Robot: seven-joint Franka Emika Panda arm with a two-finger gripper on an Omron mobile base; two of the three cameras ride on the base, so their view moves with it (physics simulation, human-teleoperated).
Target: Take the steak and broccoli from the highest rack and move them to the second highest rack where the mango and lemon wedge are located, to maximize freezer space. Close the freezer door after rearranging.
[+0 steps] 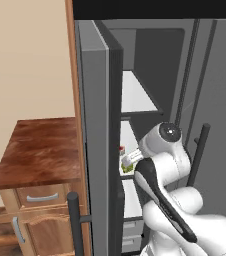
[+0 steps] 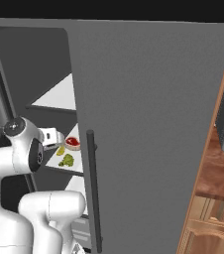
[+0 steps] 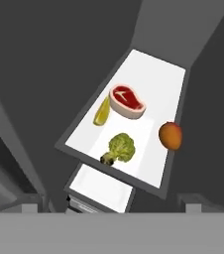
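**Four foods together on one white shelf, gripper open above them**

Low in the hand view, the two dark finger tips of the gripper (image 3: 113, 206) stand wide apart at the bottom corners, holding nothing, with free room between them and the shelf below. Just beyond, at the frame's centre, lies the thin flat white shelf panel (image 3: 153, 99), the second highest rack, its near edge running diagonally from middle left to lower right. Close to that edge sits the green broccoli floret with a dark stalk (image 3: 120, 148), with bare white shelf around it. Right of it, at the shelf's right border against the dark wall, rests the smooth orange-red mango ball (image 3: 170, 135). Farther in, the small flat steak (image 3: 127, 100) lies red side up with a pale cream rim, and the yellow lemon wedge (image 3: 102, 112) sits just beside it on the left, near the shelf's left edge. Behind the steak the shelf runs on bare to the back wall.

Upper left in the right base view, the highest rack (image 2: 59, 96) shows bare white. The tall grey freezer door (image 2: 148, 134) with its dark bar handle stands open.
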